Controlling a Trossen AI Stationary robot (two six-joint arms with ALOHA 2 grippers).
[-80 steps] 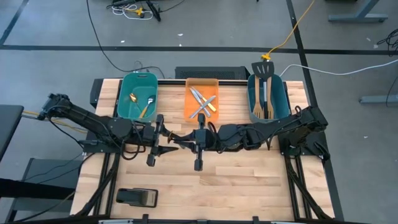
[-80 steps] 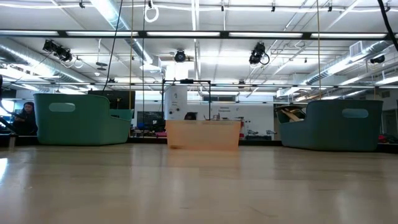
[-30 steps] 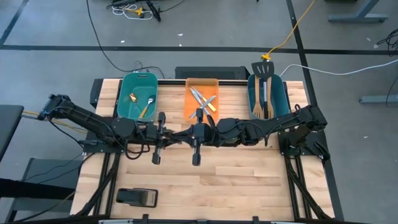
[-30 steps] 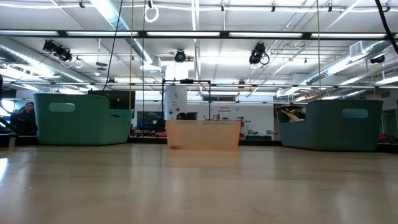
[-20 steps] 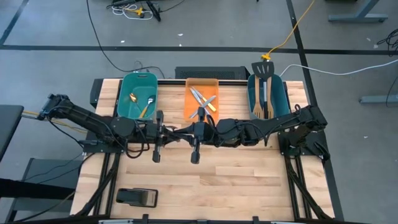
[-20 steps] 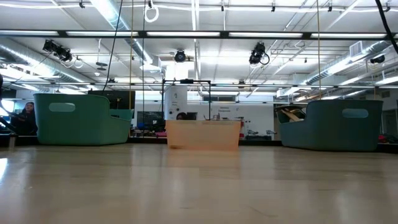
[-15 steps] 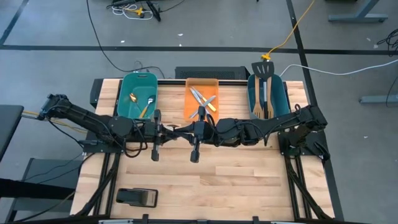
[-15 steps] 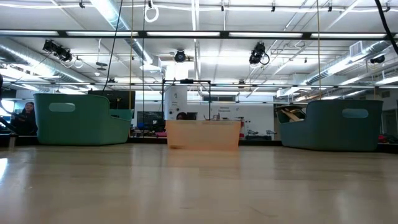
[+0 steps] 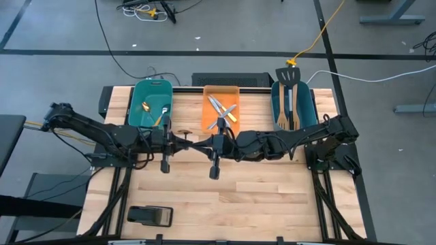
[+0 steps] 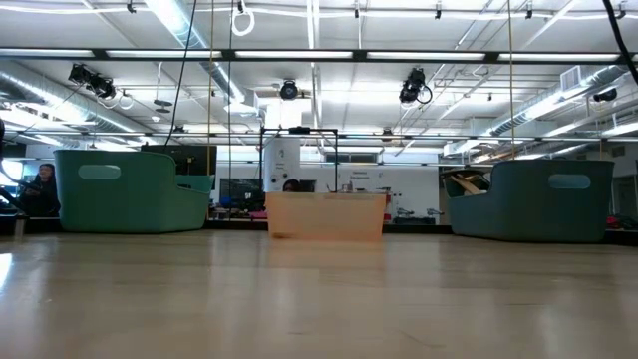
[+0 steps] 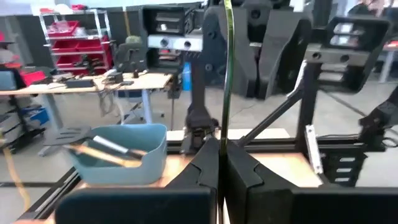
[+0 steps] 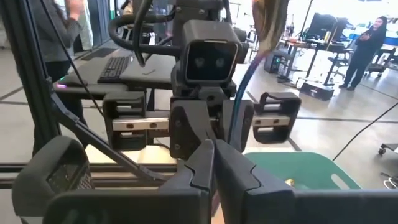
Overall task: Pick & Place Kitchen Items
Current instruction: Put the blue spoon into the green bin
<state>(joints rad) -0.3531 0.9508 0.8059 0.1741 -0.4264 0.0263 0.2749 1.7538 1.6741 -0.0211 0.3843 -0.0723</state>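
Observation:
A spoon with a bluish handle (image 12: 244,81) stands up between the two grippers, which meet above the middle of the table. My left gripper (image 9: 188,141) is shut on it. In the left wrist view the spoon shows edge-on as a thin line (image 11: 226,62). My right gripper (image 9: 199,144) points at the left one from the table's right, fingers together (image 12: 214,168) with nothing between them. More spoons lie in the left teal bin (image 9: 151,105), knives in the orange bin (image 9: 221,109), and spatulas in the right teal bin (image 9: 293,105). Neither gripper shows in the low view. My left gripper pinches the lower end of the spoon's handle (image 11: 224,134) between its two fingers. The fingers lie about level, pointing toward the table's right, across the handle. The spoon rises roughly upright above the fingers, bowl (image 12: 270,18) at the top, lifted clear of the table.
The three bins stand in a row along the far edge: teal (image 10: 130,189), orange (image 10: 324,216), teal (image 10: 543,199). A flat black block (image 9: 150,216) lies near the front left. Bare wood (image 9: 259,197) stretches in front of the arms.
Both grippers have shifted a little toward the table's far edge while staying tip to tip. The spoon's bowl now shows just beyond the left gripper in the high view.

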